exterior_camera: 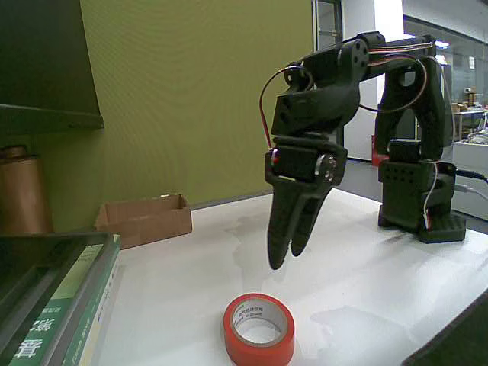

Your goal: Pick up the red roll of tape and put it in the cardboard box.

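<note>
A smooth white table (191, 297) fills the lower part of the fixed view, its surface matte with faint grey smudges, backed by a flat olive-green wall panel (191, 91). Nearest the camera at the lower left lie stacked books (69, 305) with green and pale spines, cut off by the frame edge and blurred, so only a few printed characters show. At the lower right corner a dark shape intrudes, too dim to identify.

Just past these, the red roll of tape (259, 329) lies flat on the table near the front edge: a glossy red-orange ring with a pale inner core carrying small print that cannot be read. Its lower rim is clipped by the frame.

Above and slightly right of the roll hangs the gripper (284, 255), black matte plastic, its two tapered fingers pointing down, tips close together with only a narrow slit between them, holding nothing and clear of the tape. Red wires loop over the arm (358, 69), whose blocky base stands on the table at the right.

Further back at the left, the cardboard box (145, 219) sits against the wall, shallow, plain brown, its inside hidden. A tall brown cylinder (21, 191) stands beyond the books, partly hidden.
</note>
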`<state>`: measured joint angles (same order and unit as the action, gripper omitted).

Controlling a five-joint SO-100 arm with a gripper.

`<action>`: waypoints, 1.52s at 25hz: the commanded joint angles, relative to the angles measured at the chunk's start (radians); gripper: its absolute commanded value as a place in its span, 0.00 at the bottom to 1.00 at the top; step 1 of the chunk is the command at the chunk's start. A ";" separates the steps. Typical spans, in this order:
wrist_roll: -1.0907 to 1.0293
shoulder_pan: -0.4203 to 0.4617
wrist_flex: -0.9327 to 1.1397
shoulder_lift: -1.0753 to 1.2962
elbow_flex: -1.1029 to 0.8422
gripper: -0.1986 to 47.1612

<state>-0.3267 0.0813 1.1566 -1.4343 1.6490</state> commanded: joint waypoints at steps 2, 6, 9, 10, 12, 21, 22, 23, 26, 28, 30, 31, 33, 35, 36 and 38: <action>-0.015 0.028 -0.041 0.048 -0.077 0.53; -0.018 0.034 -0.083 0.117 -0.123 0.52; -0.014 0.031 -0.092 0.164 -0.156 0.49; -0.012 0.026 -0.092 0.178 -0.169 0.49; -0.006 0.015 -0.091 0.206 -0.184 0.47; -0.018 -0.029 0.017 0.270 -0.213 0.45; -0.015 -0.029 0.032 0.275 -0.215 0.45; -0.008 -0.026 0.044 0.281 -0.216 0.46; 0.005 -0.017 0.034 0.291 -0.216 0.46; 0.012 -0.012 0.025 0.291 -0.215 0.46; 0.014 -0.002 0.025 0.291 -0.212 0.46; 0.017 0.002 0.023 0.291 -0.210 0.46; 0.021 0.008 0.018 0.291 -0.201 0.46; 0.023 0.012 0.009 0.290 -0.190 0.45; 0.023 0.015 0.006 0.290 -0.184 0.45; 0.023 0.023 -0.006 0.290 -0.166 0.43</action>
<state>-0.3037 0.0798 1.1582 -1.1259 1.4696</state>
